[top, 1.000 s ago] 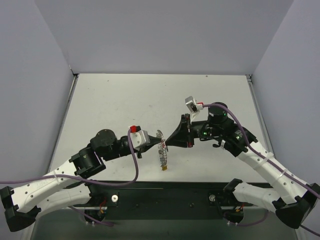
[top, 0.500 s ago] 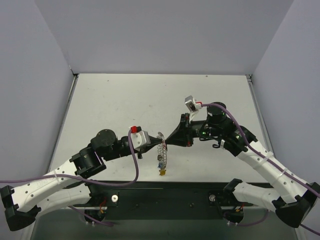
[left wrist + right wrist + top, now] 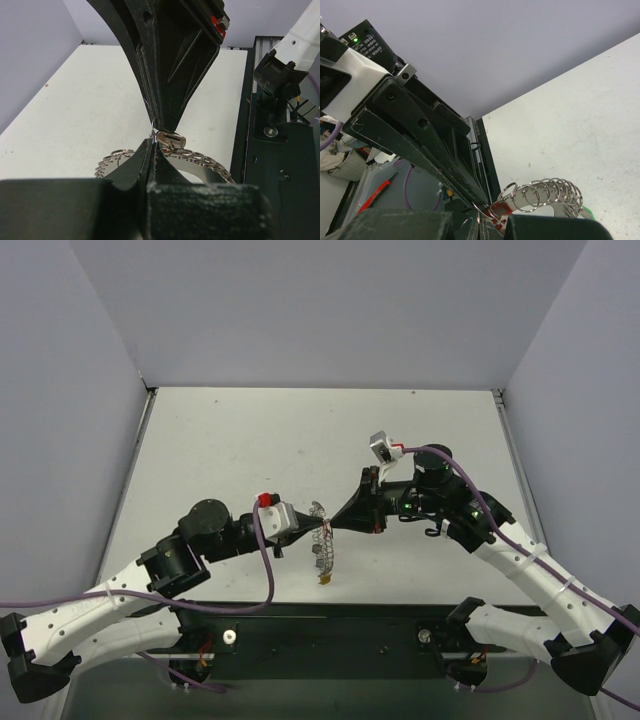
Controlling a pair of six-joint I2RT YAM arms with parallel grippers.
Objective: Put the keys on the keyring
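Looking down from the top camera, I see both arms reaching toward the front middle of the counter (image 3: 250,440), their tips meeting nose to nose. The keyring (image 3: 321,542) hangs between them, its fringe of small silver rings curving downward to an orange tag (image 3: 326,580) at the lowest point; whether that tag touches the counter I cannot tell.

The left jaws are closed, pinching the keyring's wire. The right jaws are closed too, hard against the same spot, but I cannot make out what sits between them.

In the left wrist view the right arm's black fingers (image 3: 172,70) fill the upper middle and hide the counter behind, with a small silver piece (image 3: 170,139) just under their tip. In the right wrist view the left arm's fingers (image 3: 415,145) block the left side, and a red tag (image 3: 497,210) shows beneath the row of rings.

A purple cable (image 3: 268,570) loops below the left wrist, near the black base rail (image 3: 330,625). I cannot pick out single keys.
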